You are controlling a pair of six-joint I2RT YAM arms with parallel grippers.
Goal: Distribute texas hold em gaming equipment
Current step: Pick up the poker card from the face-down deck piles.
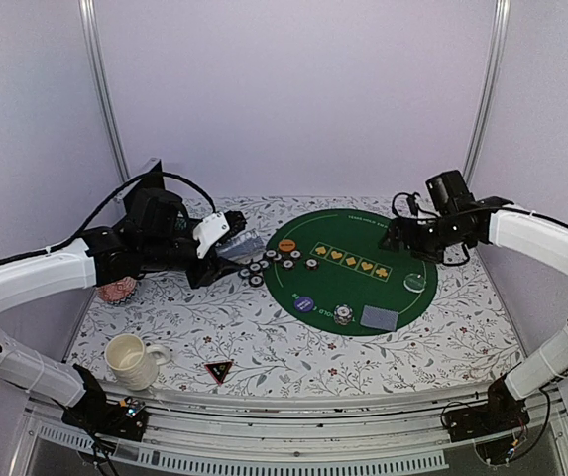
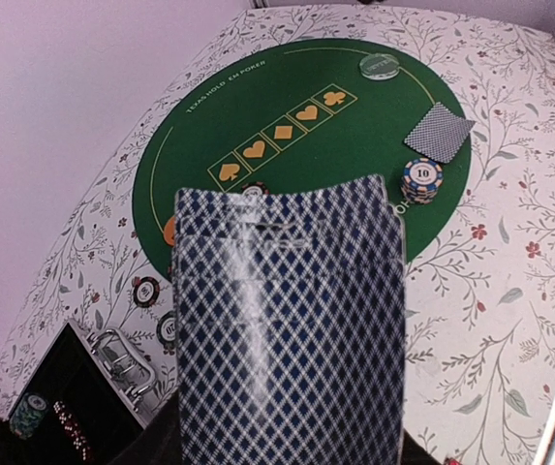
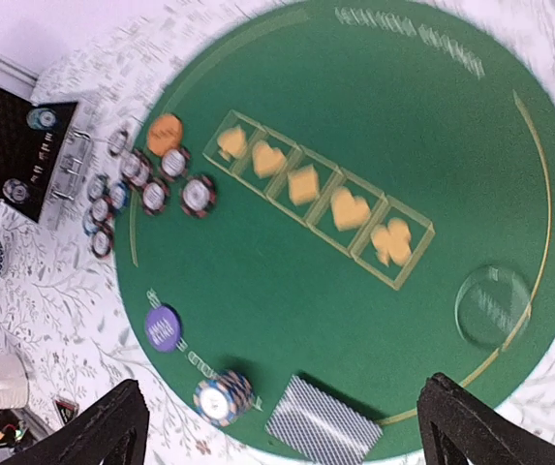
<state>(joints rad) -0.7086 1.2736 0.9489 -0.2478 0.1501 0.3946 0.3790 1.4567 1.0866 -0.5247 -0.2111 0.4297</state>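
Note:
My left gripper point(image 1: 222, 241) is shut on a deck of grey-blue-backed playing cards point(image 1: 245, 245). The deck point(image 2: 287, 320) fills the left wrist view and hides the fingers. It hangs over the left edge of the green poker mat point(image 1: 358, 223). Several loose poker chips point(image 1: 264, 266) lie there beside an orange button point(image 1: 286, 245). A blue button point(image 1: 305, 304), a chip stack point(image 1: 343, 315) and dealt cards point(image 1: 380, 317) sit at the mat's near edge. My right gripper point(image 1: 395, 238) stands open and empty above the mat's right side, its fingers point(image 3: 112, 426) wide apart.
A clear round disc point(image 1: 417, 283) lies on the mat's right. A black triangular marker point(image 1: 218, 372) and a cream mug point(image 1: 130, 359) sit near the front left. A pink dish point(image 1: 117, 291) is under the left arm. A black chip case point(image 2: 64, 407) lies left of the mat.

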